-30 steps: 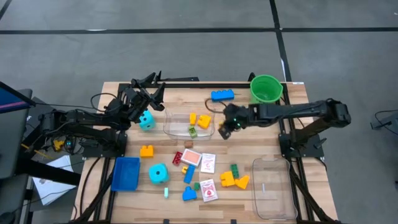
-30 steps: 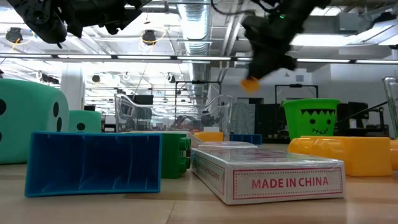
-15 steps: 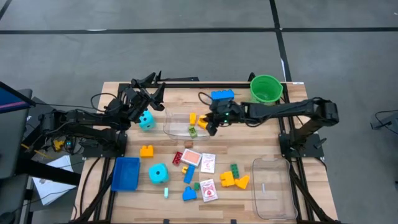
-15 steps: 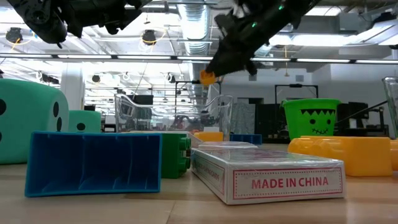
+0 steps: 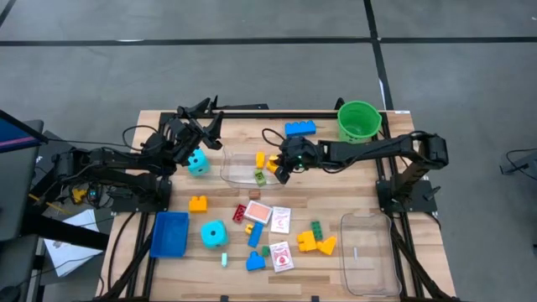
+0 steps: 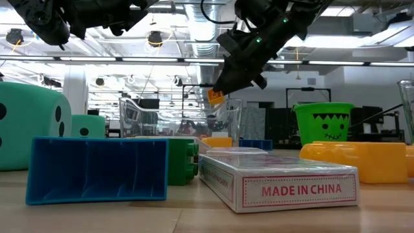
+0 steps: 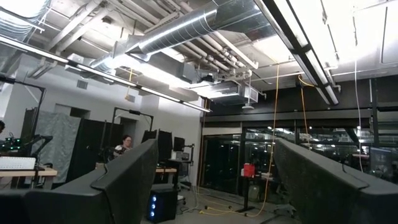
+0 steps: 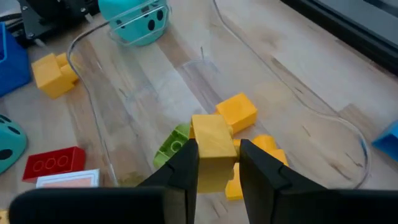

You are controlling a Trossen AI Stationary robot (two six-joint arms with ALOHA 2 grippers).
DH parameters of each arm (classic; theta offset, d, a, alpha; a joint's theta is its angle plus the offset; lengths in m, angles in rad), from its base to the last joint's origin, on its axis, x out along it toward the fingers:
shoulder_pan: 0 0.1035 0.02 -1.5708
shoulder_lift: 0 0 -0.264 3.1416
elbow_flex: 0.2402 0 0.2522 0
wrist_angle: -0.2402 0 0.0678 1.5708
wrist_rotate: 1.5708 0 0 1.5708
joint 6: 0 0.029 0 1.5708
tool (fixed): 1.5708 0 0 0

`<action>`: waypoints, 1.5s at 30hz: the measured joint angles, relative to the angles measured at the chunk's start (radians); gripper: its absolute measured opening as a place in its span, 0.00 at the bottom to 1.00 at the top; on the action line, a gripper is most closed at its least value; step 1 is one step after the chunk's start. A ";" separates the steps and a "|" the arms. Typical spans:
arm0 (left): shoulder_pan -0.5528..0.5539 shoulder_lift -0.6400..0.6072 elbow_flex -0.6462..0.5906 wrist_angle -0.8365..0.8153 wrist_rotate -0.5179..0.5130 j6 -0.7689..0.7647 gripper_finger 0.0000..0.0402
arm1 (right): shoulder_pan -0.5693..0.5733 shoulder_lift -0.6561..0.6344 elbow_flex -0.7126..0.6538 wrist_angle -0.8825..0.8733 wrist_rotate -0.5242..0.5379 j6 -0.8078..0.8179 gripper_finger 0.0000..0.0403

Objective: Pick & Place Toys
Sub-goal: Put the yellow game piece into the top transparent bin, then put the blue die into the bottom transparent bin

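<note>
Wooden tabletop [image 5: 226, 138], scattered toys. Right gripper [image 8: 217, 163] clamped on yellow brick [image 8: 213, 149], directly above clear tub [image 8: 99, 158]; release low, inside tub walls. Left gripper [image 5: 204, 117] wide, empty, raised beside teal die [image 5: 198, 162].

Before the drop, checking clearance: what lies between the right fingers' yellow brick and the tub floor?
Another yellow brick: the low view shows the held one hanging above the clear tub; other bricks lie beside.
</note>
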 joint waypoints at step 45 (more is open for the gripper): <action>0.000 0.000 0.000 -0.006 0.000 0.000 0.78 | 0.007 -0.016 0.002 -0.024 0.000 -0.015 0.53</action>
